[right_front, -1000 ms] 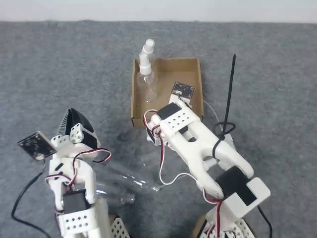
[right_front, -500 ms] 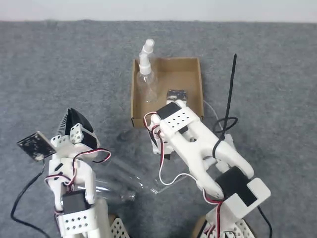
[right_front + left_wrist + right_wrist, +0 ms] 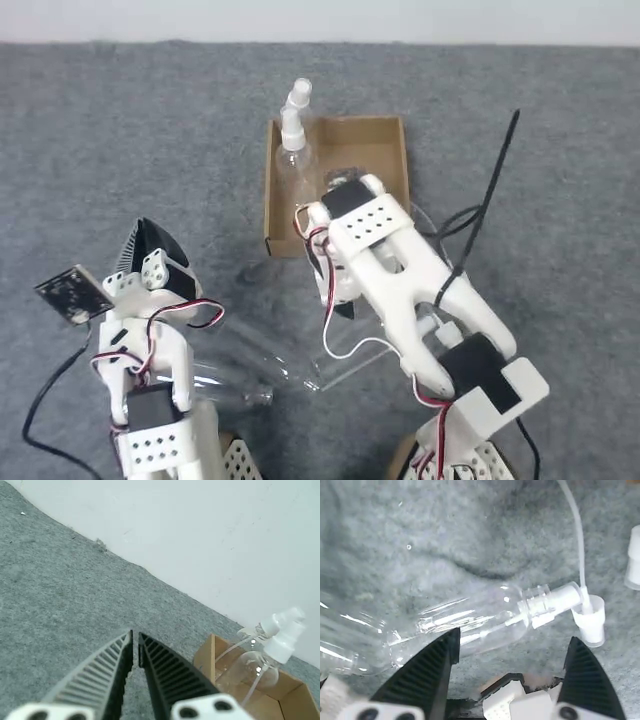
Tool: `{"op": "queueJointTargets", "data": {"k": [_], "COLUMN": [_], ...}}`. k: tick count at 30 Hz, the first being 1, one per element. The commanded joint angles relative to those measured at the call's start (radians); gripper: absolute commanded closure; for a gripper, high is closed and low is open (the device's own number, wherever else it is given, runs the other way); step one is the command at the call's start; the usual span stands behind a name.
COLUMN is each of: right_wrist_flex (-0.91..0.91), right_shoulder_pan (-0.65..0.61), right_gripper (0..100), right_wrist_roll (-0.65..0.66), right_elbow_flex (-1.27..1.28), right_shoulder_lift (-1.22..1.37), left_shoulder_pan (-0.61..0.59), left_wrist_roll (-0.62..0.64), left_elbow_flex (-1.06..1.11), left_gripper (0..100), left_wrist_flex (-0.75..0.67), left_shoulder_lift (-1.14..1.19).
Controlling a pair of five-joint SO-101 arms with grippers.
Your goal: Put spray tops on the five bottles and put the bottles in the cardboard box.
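The right end effector [image 3: 514, 640] hung with its two black fingers spread wide apart and gripping nothing. It straddled a clear bottle [image 3: 470, 620] that lay on its side on the grey surface [image 3: 420, 525]. We judged that the spread was set to take the bottle across its body, since this one already carried a spray top [image 3: 551, 601] and looked due for the box. Just beside that nozzle lay a loose spray top [image 3: 590, 620], its dip tube [image 3: 576, 535] trailing away across the surface. We could not tell whether the two tops touched. Another white piece [image 3: 634, 560] was cut off at the frame edge and was probably one more top.

The left end effector [image 3: 134, 642] had its ribbed fingers pressed together on nothing. It was raised above the surface and aimed towards the wall [image 3: 200, 540]. From above it [image 3: 150, 248] sat well apart from the box, and we took it to be parked clear of the other arm's work.

Farther out stood the cardboard box [image 3: 400, 160]. Two capped bottles [image 3: 298, 165] stood upright against one side wall, which we read as leaving room for the rest.

Between the arm bases lay more clear bottles [image 3: 255, 350]. Their transparent walls blended into the grey, so we could not count them or see whether they had tops. From above, the right arm's white links covered the surface beneath them, which hid how the straddled bottle lay relative to the box.
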Motion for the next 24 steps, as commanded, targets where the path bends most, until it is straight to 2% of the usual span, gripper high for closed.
{"op": "queueJointTargets", "data": {"k": [1,12,24], "right_wrist_flex": [0.076,0.105,0.101], "right_shoulder_pan": [0.01,0.01,0.012], "right_gripper": [71.2,71.2,71.2], "right_wrist_roll": [0.014,-0.094,-0.164], "right_elbow_flex": [-0.101,-0.169,-0.064], "right_shoulder_lift": [-0.019,-0.036,-0.331], "left_shoulder_pan": [-0.005,-0.005,-0.005], "left_wrist_roll": [-0.009,-0.009,-0.009], "left_elbow_flex": [-0.013,-0.013,-0.013], "left_gripper": [98,98,98], "left_wrist_flex": [-0.026,-0.026,-0.026], "left_shoulder_lift": [-0.018,-0.018,-0.018]}}
